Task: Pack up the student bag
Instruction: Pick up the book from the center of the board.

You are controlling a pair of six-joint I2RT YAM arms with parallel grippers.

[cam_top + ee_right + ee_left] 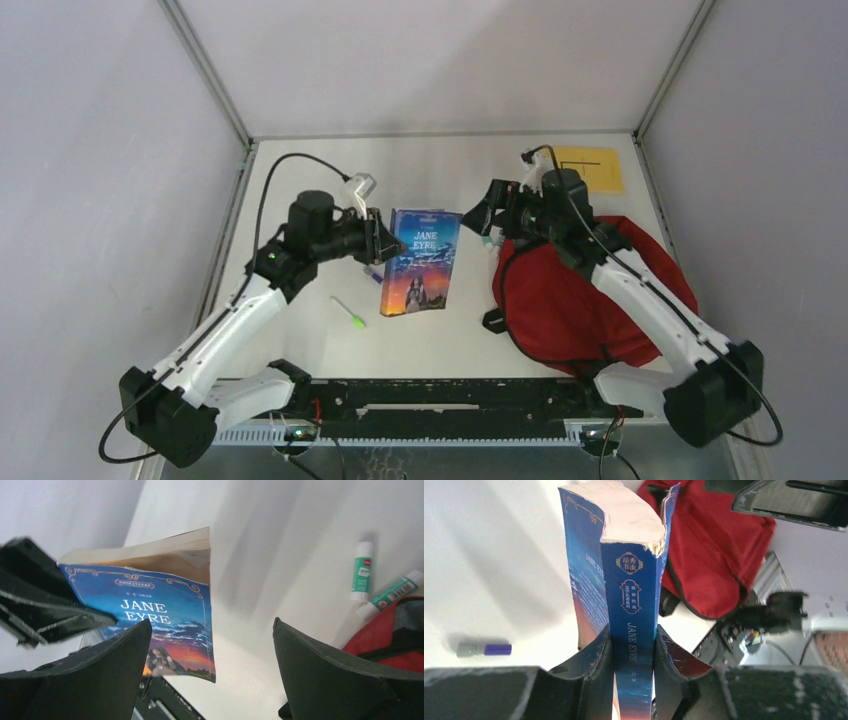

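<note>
left claw (631, 635): clamped on the spine of a blue paperback, one finger (591, 655) pressed on each cover
book (631, 580): "jane eyre" printed on the spine and on the front; the page block is cream, and the top corner of the spine is torn and frayed
book from above (420, 260): mid-table between the two arms, front cover facing up, its left edge in the left claw (377, 240)
right claw (211, 625): spread wide with nothing between its fingers, facing the book's front cover (160, 615)
right claw from above (482, 218): just off the bag's far left corner, apart from the book
student bag (580, 300): red with black trim, lying slumped on the right side of the table, with the right arm's forearm crossing over it; whether its zip is open i cannot tell
bag in the wrist views: behind the book on the left camera (714, 555), at the lower right edge on the right camera (395, 625)
glue sticks: two white-and-green ones on the table by the bag's edge, one (362, 572) farther out, one (392, 594) right against the red fabric
purple marker (484, 649): lying flat on the table, left of the book
green pen (349, 312): on the table, nearer the arm bases than the book
yellow sheet (590, 168): flat in the far right corner of the table (300, 200)
</note>
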